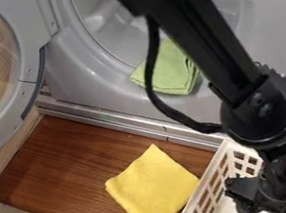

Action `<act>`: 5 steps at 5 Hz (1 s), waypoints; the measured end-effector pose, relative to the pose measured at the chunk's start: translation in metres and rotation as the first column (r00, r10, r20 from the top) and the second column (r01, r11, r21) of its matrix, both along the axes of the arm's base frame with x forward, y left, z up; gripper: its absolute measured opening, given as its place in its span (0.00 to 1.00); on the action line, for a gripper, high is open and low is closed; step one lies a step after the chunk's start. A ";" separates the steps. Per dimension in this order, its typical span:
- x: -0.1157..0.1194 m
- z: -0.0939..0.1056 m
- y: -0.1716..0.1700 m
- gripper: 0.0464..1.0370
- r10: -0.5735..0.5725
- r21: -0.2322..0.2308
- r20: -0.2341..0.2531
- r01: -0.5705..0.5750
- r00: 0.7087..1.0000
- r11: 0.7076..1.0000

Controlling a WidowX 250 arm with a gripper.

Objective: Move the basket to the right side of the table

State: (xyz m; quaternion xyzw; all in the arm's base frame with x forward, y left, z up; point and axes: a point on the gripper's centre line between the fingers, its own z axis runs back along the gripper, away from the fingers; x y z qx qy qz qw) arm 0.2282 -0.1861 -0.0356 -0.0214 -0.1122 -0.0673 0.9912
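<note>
Basket (209, 188), pale plastic, partly under 1 tool (257, 195)

Basket (207, 190) sat approx. 5 o'clock w/ gripper (257, 198) by it; yellow cloth (152, 188) at 6 on wood table (66, 163), green cloth (171, 74) nr 1 on washer (73, 71) rim.

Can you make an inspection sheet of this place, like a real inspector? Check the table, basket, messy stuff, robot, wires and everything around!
Surface: brown wooden table.
Job's things: pale basket at lower right, partly hidden by the robot arm.
Clutter: yellow cloth beside the basket; green cloth in the machine's opening.
Gripper: tool at the basket; can't tell whether it's holding it.
Cables: black cable looping beside the arm.
Surroundings: grey machine, round door open.
</note>
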 end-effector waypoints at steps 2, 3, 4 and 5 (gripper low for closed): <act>-0.003 0.005 0.004 0.96 0.021 -0.027 -0.006 -0.021 1.000 0.999; 0.001 0.028 0.001 0.96 0.001 -0.069 0.032 0.001 0.999 0.998; 0.004 0.048 0.010 0.96 0.014 -0.090 0.069 -0.008 0.998 0.996; 0.001 0.067 0.023 0.96 0.029 -0.095 0.104 -0.019 0.994 0.995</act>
